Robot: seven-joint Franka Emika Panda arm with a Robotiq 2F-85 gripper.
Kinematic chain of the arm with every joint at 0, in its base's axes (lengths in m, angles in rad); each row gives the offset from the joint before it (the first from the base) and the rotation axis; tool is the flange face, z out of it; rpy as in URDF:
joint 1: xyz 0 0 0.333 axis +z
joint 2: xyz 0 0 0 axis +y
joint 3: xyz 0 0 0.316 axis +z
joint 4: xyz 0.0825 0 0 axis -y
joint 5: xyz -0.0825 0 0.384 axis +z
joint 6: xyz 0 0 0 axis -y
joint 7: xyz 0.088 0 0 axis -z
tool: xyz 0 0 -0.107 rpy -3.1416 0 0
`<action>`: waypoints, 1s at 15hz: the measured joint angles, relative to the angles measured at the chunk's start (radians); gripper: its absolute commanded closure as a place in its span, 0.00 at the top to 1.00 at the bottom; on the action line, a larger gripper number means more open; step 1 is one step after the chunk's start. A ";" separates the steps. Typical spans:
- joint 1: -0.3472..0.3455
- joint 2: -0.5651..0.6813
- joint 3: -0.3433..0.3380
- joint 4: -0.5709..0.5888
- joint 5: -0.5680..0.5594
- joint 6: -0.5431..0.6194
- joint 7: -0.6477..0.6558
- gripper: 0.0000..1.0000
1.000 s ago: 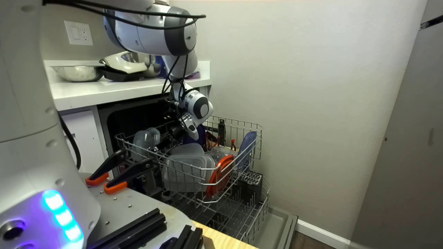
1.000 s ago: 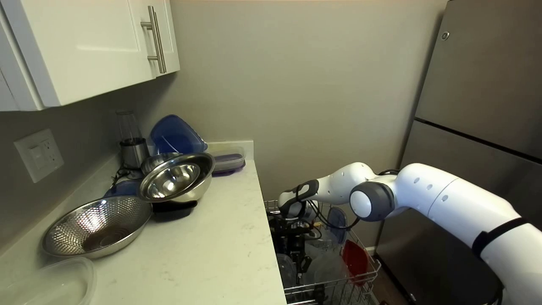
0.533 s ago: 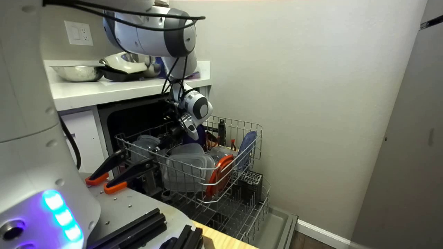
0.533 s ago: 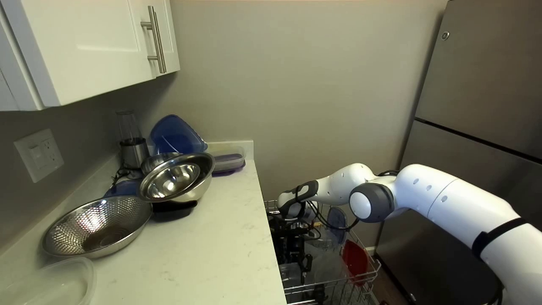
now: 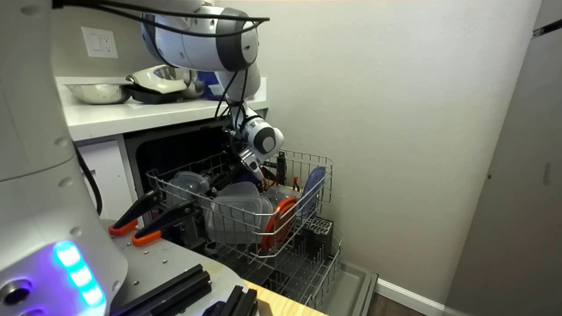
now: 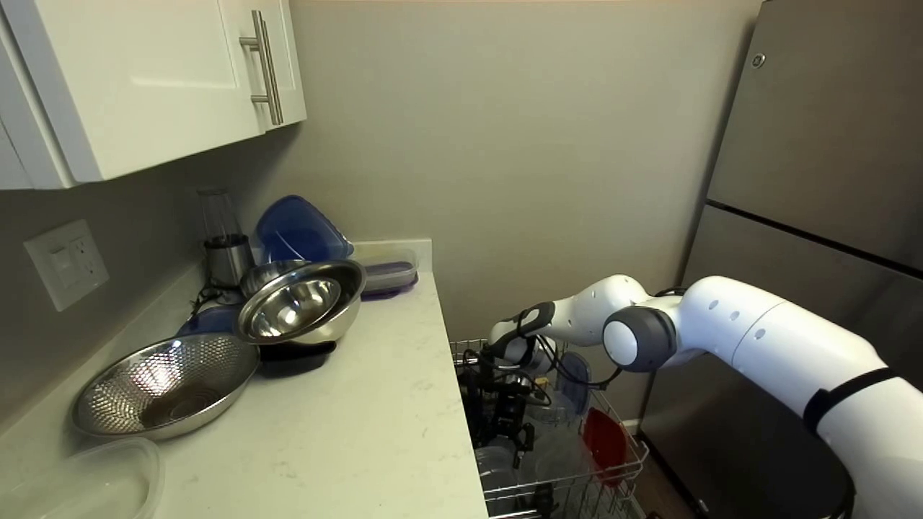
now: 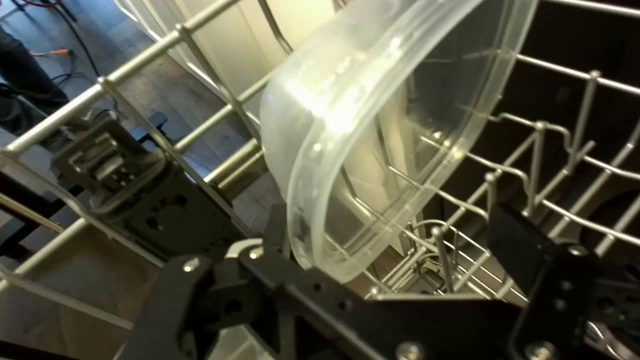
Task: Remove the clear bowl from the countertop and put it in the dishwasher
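Observation:
The clear bowl (image 7: pixel 320 130) rests tilted on its side in the upper rack of the dishwasher (image 5: pixel 175 147), beside a side wire wall. In both exterior views the bowl (image 5: pixel 186 181) (image 6: pixel 497 461) shows low in the rack, near the counter side. My gripper (image 7: pixel 395 235) stands open, its fingers wide apart. The left finger is close to the bowl's lower rim; whether they touch I cannot tell. The bowl's rim and rack wires show between the fingers. In an exterior view the gripper's fingertips are small and dark among the rack's contents. The countertop (image 6: pixel 375 404) runs above the dishwasher.
Clear containers (image 5: pixel 239 219), a red lid (image 5: pixel 279 224) and a blue lid (image 5: pixel 314 188) fill other parts of the rack. Rack tines (image 7: pixel 537 155) rise near the right finger. On the counter are a metal colander (image 6: pixel 169 386), metal bowls (image 6: pixel 306 299) and a clear container (image 6: pixel 86 483).
My gripper has opened and let go of the clear bowl, which has settled lower in the rack. The arm has shifted a little to the right in both exterior views.

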 measured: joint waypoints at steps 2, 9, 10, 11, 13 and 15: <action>-0.024 -0.012 0.004 -0.022 0.051 0.040 0.000 1.00; -0.046 -0.045 0.005 -0.084 0.147 0.127 0.000 1.00; -0.046 -0.048 0.005 -0.091 0.154 0.132 0.000 1.00; -0.047 -0.051 0.005 -0.099 0.162 0.138 0.000 1.00; -0.050 -0.059 0.005 -0.120 0.189 0.154 0.000 1.00; -0.054 -0.069 0.006 -0.147 0.217 0.170 -0.003 1.00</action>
